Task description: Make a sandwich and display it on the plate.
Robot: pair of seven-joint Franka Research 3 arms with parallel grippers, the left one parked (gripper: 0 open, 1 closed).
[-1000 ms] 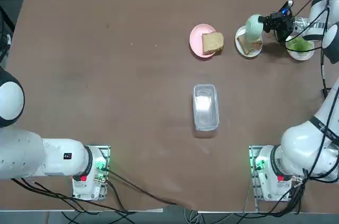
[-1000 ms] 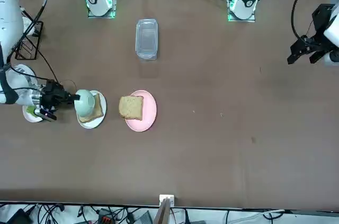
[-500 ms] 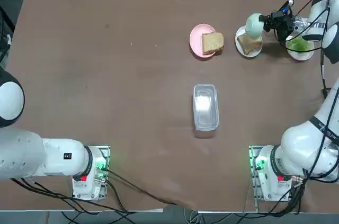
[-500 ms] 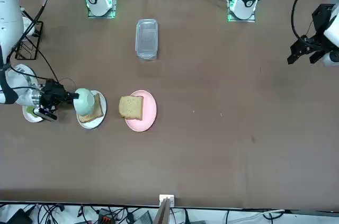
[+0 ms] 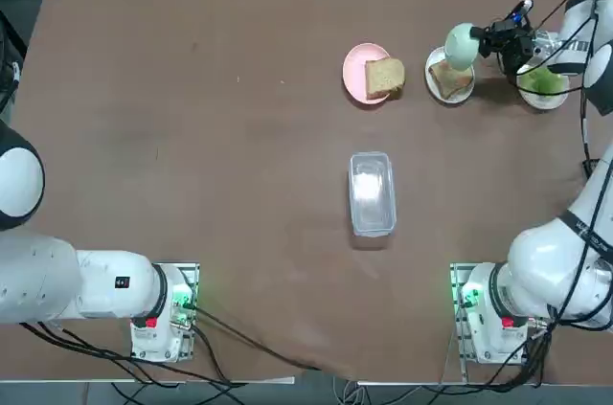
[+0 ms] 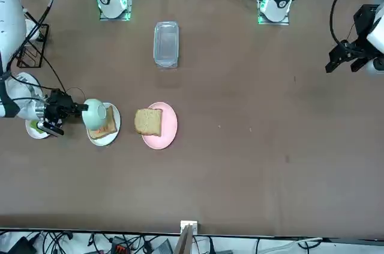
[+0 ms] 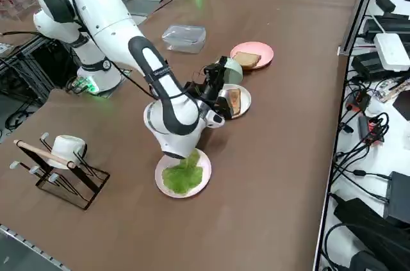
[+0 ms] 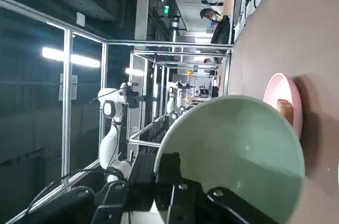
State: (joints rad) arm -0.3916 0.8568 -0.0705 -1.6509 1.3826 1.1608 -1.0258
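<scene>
Right gripper (image 8: 168,170): jaws closed on rim of pale green bowl (image 8: 238,152), bowl tipped on its side above white plate (image 5: 432,88) | one bread slice (image 5: 451,78) on that plate; second bread slice (image 5: 385,78) on pink plate (image 5: 355,70) | lettuce (image 7: 183,177) on separate white dish (image 7: 162,184)

Bowl (image 8: 238,155): pale green. Plate beside it (image 6: 112,139): white. Plate farther from the bowl (image 6: 170,125): pink. Bread slices (image 5: 385,77): tan. Lettuce (image 7: 182,176): bright green. Worktop (image 5: 239,166): brown.
</scene>
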